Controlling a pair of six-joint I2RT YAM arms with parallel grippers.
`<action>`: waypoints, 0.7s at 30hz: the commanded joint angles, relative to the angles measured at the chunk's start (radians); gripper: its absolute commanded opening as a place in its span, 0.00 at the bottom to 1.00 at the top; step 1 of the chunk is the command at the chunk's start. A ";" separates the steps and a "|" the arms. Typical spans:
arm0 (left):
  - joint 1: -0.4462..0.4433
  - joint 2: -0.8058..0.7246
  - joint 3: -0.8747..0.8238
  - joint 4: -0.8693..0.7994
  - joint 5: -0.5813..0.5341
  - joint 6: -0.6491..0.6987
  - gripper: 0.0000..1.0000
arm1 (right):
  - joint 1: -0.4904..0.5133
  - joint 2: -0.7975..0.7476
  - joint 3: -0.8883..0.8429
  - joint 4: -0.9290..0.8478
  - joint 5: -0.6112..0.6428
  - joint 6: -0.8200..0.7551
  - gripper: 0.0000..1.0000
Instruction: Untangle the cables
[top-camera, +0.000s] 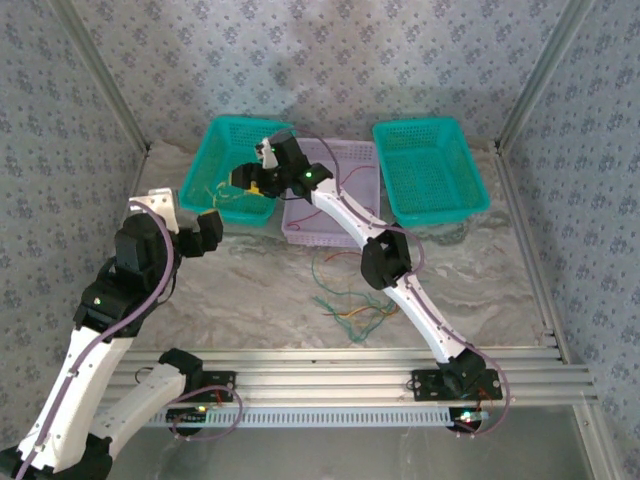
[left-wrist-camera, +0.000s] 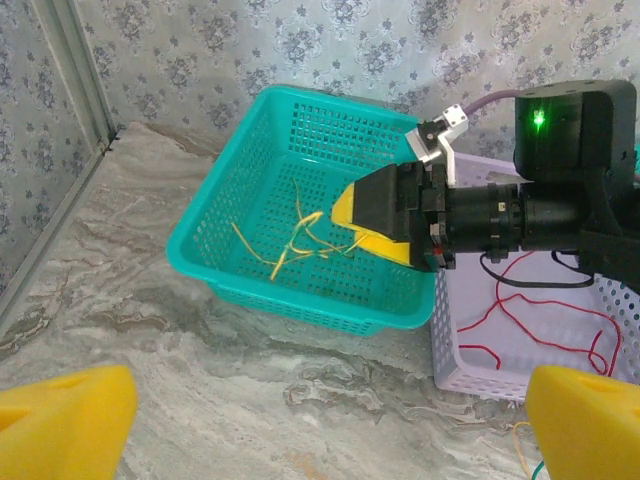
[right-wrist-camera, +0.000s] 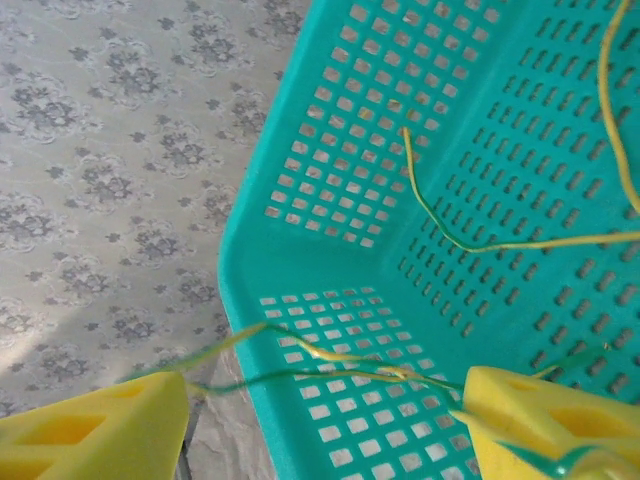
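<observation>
**A:** Starting at the left: what is the left end effector (top-camera: 200, 235) doing?

**B:** It hangs over the tabletop (top-camera: 250, 285) near the left basket (left-wrist-camera: 300, 298), fingers spread wide and holding nothing.

**A:** And inside that basket?

**B:** Yellow cables (left-wrist-camera: 292, 240) lie loose on its floor. The right end effector (top-camera: 246, 182) reaches across into it with its fingers (right-wrist-camera: 540, 410) apart. In its wrist view, a yellow cable and a green cable (right-wrist-camera: 270, 379) cross the gap between them. The green one seems to lie over the right-hand finger.

**A:** So the drop may not be clean.

**B:** That's my worry. I'd lift straight up, slowly, and watch whether anything rises with the fingers. If it does, give a small shake above the basket. A sideways pull could drag the yellow cables over the rim.

**A:** What's next along?

**B:** The lilac basket (left-wrist-camera: 460, 375) holds red cables (left-wrist-camera: 520, 320). In front of it the tangle (top-camera: 350, 300) of red, green and yellow-orange lies on the tabletop. The right basket (top-camera: 428, 170), I'd guess, is meant for green.

**A:** Any advice for the tangle?

**B:** Take one strand by a free end and draw it out low and gently, with the other arm pinning the rest.
</observation>
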 joint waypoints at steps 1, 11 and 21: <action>0.006 -0.002 -0.003 0.018 -0.007 0.009 1.00 | -0.005 -0.105 0.017 -0.148 0.114 -0.078 0.78; 0.007 0.018 -0.002 0.011 -0.016 0.003 1.00 | -0.006 -0.175 0.011 -0.271 0.136 -0.176 0.87; 0.008 0.042 0.005 0.011 -0.020 -0.003 1.00 | 0.011 -0.249 0.009 -0.392 0.133 -0.309 0.89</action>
